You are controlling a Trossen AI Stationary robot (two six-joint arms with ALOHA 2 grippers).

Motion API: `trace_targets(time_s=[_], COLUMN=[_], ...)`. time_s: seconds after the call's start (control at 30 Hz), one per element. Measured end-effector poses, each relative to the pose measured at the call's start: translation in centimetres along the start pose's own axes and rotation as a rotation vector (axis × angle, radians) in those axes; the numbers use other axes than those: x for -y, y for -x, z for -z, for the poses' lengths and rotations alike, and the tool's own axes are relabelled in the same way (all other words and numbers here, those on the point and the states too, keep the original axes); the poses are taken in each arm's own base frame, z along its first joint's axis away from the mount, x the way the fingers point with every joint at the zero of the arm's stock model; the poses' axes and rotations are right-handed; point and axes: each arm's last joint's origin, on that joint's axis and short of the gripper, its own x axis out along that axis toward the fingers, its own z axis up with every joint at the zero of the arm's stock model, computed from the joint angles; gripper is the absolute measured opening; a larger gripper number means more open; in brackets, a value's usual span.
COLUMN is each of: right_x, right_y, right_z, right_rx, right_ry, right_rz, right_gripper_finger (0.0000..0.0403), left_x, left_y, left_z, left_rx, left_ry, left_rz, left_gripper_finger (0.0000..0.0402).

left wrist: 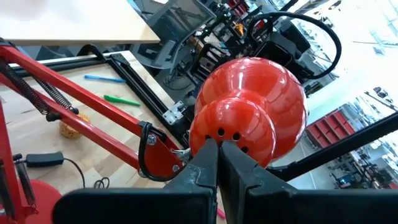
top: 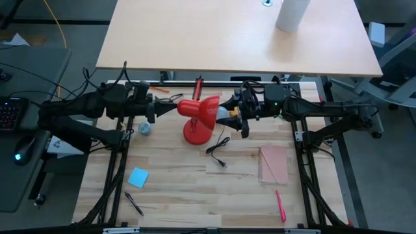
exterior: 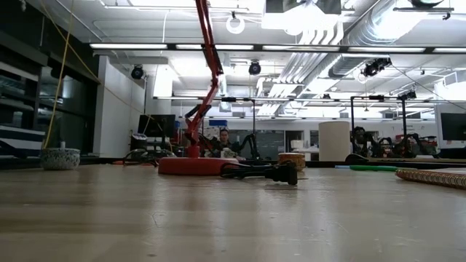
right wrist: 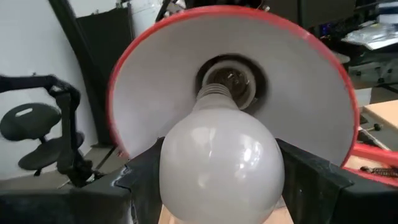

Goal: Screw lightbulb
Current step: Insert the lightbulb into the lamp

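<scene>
Wooden tabletop [top: 195, 182] near its rear edge carries a red lamp [top: 198, 117], its shade turned sideways toward the right arm. Right gripper [right wrist: 217, 180] pinches the lightbulb [right wrist: 217, 168] between its fingers [right wrist: 311, 180], the screw base just at the socket [right wrist: 230, 81] inside the white-lined shade. Closed left gripper [left wrist: 217, 163] rests against the shade's rear dome [left wrist: 233, 127].
</scene>
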Motion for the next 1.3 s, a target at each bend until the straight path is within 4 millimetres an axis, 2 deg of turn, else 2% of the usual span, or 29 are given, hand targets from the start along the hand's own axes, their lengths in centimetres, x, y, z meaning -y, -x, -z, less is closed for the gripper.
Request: trace_targets(time_s=[0.33,1.3], right_x=[0.3,0.7], right_y=[0.1,-1.1], right_z=[-0.5,-0.1], right_rx=[0.047,0.083], right_ry=[-0.023,-0.064], right_rz=[0.013,-0.003], right_gripper_finger=[0.0254,0.0254], left_x=[0.0,0.3], left_y=[0.0,0.0], left_z=[0.0,-0.3], left_rx=[-0.005,0.036], left_ry=[-0.017,-0.037], left_rz=[0.004,0.019], left_gripper_finger=[0.0,0.0])
